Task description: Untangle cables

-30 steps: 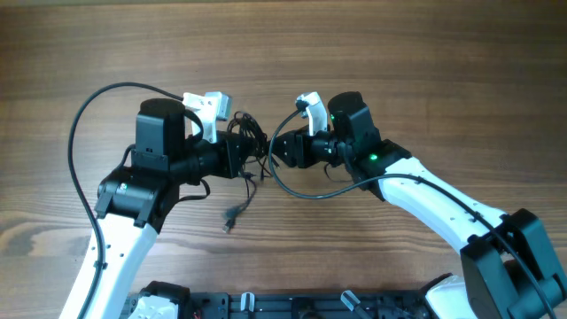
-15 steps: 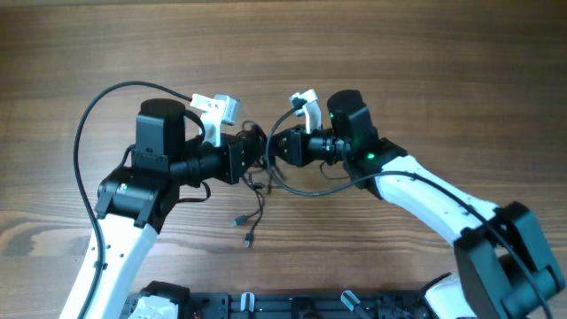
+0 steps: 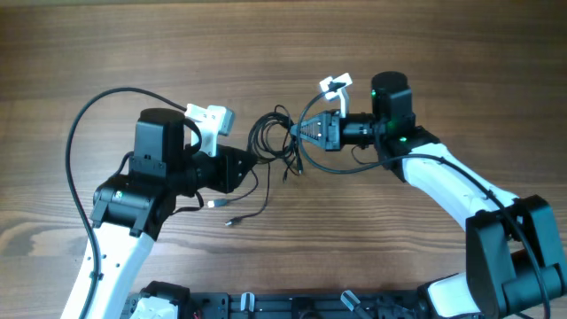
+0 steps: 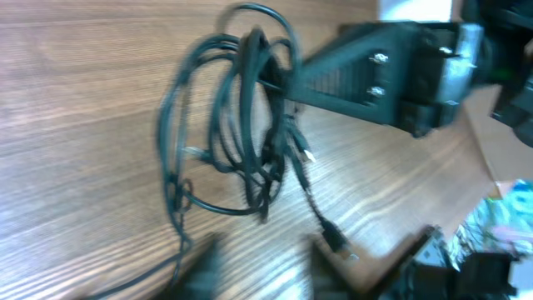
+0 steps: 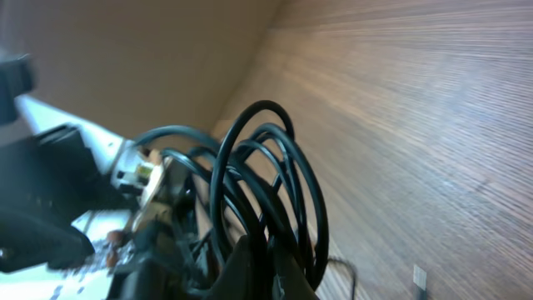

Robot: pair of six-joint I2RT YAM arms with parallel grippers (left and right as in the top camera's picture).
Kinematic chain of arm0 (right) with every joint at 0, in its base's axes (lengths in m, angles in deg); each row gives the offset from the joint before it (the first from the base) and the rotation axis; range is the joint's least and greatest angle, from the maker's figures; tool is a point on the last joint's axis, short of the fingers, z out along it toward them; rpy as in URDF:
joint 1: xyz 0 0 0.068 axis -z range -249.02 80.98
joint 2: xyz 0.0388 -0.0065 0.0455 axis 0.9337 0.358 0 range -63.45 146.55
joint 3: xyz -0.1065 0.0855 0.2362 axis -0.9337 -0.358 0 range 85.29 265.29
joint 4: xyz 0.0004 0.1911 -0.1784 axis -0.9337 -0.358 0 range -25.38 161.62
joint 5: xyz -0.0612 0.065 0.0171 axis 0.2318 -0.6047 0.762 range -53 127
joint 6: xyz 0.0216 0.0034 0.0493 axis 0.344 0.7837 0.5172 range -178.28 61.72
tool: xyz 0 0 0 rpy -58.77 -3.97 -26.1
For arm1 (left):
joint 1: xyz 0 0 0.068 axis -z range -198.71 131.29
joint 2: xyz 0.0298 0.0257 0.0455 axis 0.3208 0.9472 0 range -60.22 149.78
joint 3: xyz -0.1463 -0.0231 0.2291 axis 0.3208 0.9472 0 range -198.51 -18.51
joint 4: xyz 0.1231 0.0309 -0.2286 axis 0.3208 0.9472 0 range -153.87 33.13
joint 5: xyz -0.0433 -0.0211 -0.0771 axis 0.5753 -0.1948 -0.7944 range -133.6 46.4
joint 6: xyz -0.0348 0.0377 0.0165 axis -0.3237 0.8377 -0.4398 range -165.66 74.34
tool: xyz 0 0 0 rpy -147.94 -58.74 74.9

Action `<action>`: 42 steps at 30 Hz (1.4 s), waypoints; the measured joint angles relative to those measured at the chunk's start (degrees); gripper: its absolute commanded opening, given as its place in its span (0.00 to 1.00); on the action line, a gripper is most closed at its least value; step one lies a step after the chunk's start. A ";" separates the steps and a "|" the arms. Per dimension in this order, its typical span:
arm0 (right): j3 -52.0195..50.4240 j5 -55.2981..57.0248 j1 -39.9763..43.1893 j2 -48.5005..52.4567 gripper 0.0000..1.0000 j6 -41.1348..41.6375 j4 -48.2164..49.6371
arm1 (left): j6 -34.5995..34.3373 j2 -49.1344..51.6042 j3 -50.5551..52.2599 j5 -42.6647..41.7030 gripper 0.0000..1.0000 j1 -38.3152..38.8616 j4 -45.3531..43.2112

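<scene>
A tangle of thin black cables (image 3: 270, 137) hangs in loops off the tip of my right gripper (image 3: 297, 135), which is shut on it. The right wrist view shows the loops (image 5: 266, 167) rising from between the closed fingers (image 5: 250, 271). Loose strands trail toward me over the table and end in a silver-tipped plug (image 3: 232, 221). My left gripper (image 3: 251, 168) sits just below and left of the tangle. It is open, with bare wood between its blurred fingers (image 4: 200, 271). In the left wrist view a plug end (image 4: 335, 237) lies close to the other finger, and the bundle (image 4: 241, 125) hangs from the right gripper (image 4: 279, 83).
The left arm's own thick black cable (image 3: 84, 124) arcs out over the table's left side. A black rail (image 3: 283, 306) runs along the near edge. The wooden table (image 3: 443, 71) stretches behind and beside both arms.
The right gripper closed on the tangle and carried it right and away. The left gripper let go of the cables, opened and shifted slightly toward me. The trailing strands shifted across the table.
</scene>
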 measured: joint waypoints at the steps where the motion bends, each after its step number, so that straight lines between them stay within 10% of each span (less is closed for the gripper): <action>1: 0.00 -1.25 0.17 0.00 0.05 -0.61 0.07 | -0.57 0.00 0.00 0.94 0.78 0.00 -0.79; 5: 0.00 -4.22 -0.22 0.00 0.04 -2.60 0.09 | -2.84 0.00 0.00 2.93 0.95 0.00 -3.10; 17: 0.00 -15.34 -0.22 0.00 0.05 -6.38 0.11 | 14.05 2.97 0.00 3.93 0.84 0.55 -4.22; 21: 0.00 -16.92 -0.22 0.00 0.05 -6.58 0.46 | 17.44 8.39 0.00 3.26 0.58 0.55 -4.11; 23: 0.00 -17.20 -0.22 0.00 0.04 -6.58 0.74 | 18.73 11.30 0.00 1.86 0.04 0.55 -4.04; 25: 0.00 -17.42 -0.22 0.00 0.05 -6.56 1.31 | 19.10 13.88 0.00 0.63 0.04 0.61 -3.98; 32: 0.00 -17.29 0.09 0.00 0.71 -5.75 5.05 | 18.58 16.63 0.00 -0.46 0.04 0.59 -5.53; 42: 0.00 -11.69 1.79 0.00 0.72 -4.59 4.63 | 5.27 12.20 0.00 7.98 0.04 -0.26 -9.53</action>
